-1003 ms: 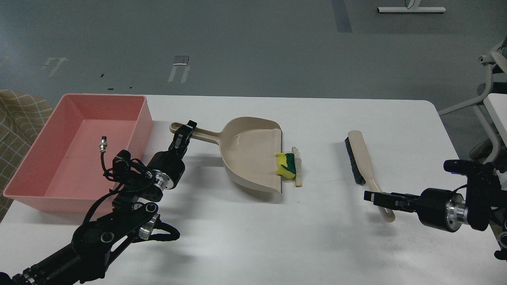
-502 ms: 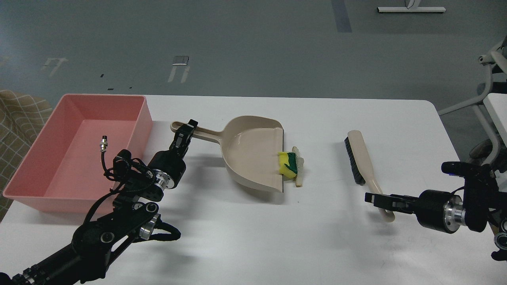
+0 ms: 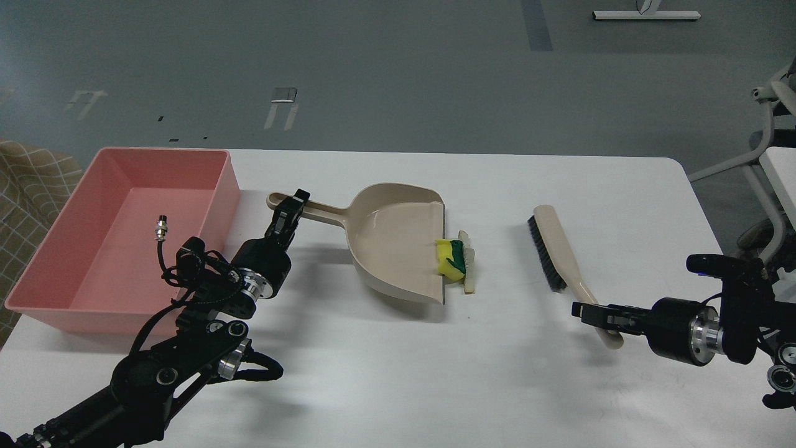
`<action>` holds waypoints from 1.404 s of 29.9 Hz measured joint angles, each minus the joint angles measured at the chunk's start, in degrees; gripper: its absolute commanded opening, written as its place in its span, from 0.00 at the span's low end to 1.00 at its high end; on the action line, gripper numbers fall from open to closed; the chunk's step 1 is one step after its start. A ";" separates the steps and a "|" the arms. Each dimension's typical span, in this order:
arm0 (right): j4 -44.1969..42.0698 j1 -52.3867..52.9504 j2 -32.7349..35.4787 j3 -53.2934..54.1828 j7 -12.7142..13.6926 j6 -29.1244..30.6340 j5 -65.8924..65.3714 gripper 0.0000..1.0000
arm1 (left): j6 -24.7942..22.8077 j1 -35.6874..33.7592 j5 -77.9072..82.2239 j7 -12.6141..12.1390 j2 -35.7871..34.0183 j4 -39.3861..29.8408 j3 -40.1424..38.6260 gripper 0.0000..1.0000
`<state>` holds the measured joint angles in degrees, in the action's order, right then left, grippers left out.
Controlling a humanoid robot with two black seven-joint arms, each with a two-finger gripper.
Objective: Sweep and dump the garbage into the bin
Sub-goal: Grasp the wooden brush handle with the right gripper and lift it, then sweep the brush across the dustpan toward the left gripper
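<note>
The garbage lies at the open lip of the beige dustpan (image 3: 392, 242): a yellow sponge piece with a green layer (image 3: 449, 258) and, touching its right side, a thin pale slice (image 3: 468, 269). My left gripper (image 3: 292, 206) is shut on the dustpan's handle. The pink bin (image 3: 155, 151) stands at the far left with nothing in it. My right gripper (image 3: 584, 310) is shut on the handle end of the beige black-bristled brush (image 3: 550, 252), whose bristles lie on the table to the right of the garbage.
The white table (image 3: 435, 373) ends close behind the bin and the dustpan. A checked fabric (image 3: 31, 180) shows left of the bin. A chair frame (image 3: 765, 143) and another table edge stand at the far right.
The brush's head has swung left toward the garbage, held by my right gripper. The dustpan has stayed in place. The garbage has not moved.
</note>
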<state>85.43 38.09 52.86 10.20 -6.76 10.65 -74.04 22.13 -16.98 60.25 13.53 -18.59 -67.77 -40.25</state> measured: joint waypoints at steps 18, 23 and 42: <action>-0.03 0.68 -0.77 0.44 1.97 0.08 -0.02 0.00 | 0.03 1.71 0.43 0.20 -0.24 -0.69 0.17 0.00; -0.30 0.65 -3.12 0.43 2.01 0.08 0.00 0.00 | 0.19 2.70 3.09 0.77 -0.94 -0.71 1.06 0.00; -6.30 4.61 -21.24 -0.32 1.43 0.74 4.84 0.00 | 1.71 2.91 5.75 0.88 -1.29 -0.60 1.65 0.00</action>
<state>79.13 42.70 31.62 9.88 -5.32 11.39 -69.20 23.84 -14.07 65.99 14.41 -19.88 -68.37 -38.60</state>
